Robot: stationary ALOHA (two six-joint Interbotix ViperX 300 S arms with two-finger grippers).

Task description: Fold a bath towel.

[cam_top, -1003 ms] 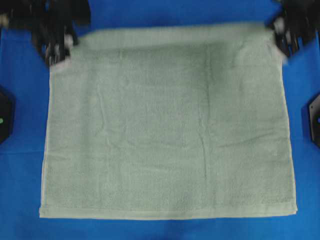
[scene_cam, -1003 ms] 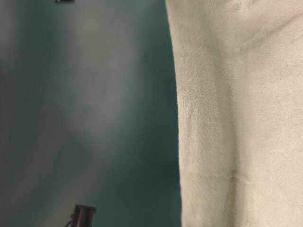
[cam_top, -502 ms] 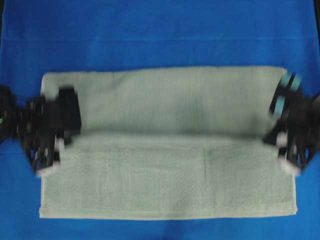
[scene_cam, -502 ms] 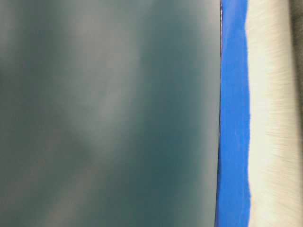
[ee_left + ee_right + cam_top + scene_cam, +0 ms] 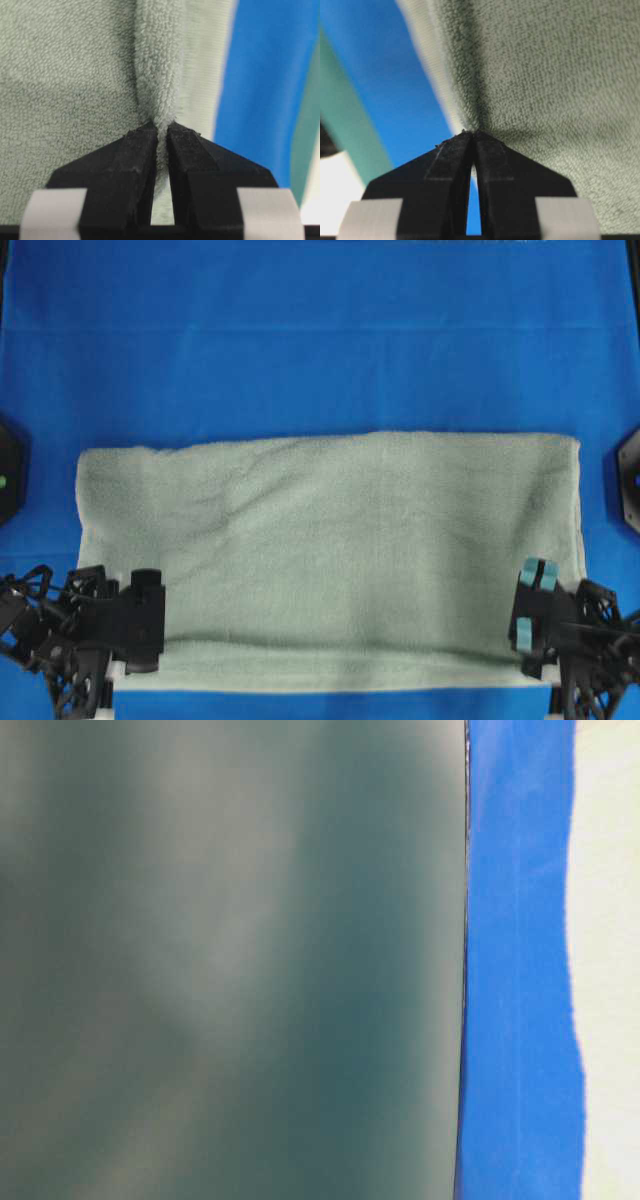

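One bath towel (image 5: 330, 540), folded double, runs lengthwise left to right.

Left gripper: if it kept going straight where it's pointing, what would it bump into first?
The left gripper is shut on the bath towel, so it would probably just push into more towel.

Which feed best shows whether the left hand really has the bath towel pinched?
The left wrist view: the left hand is shut on a ridge of bath towel. Overhead shows only its place at the towel's near left corner; table-level and right wrist views miss it.
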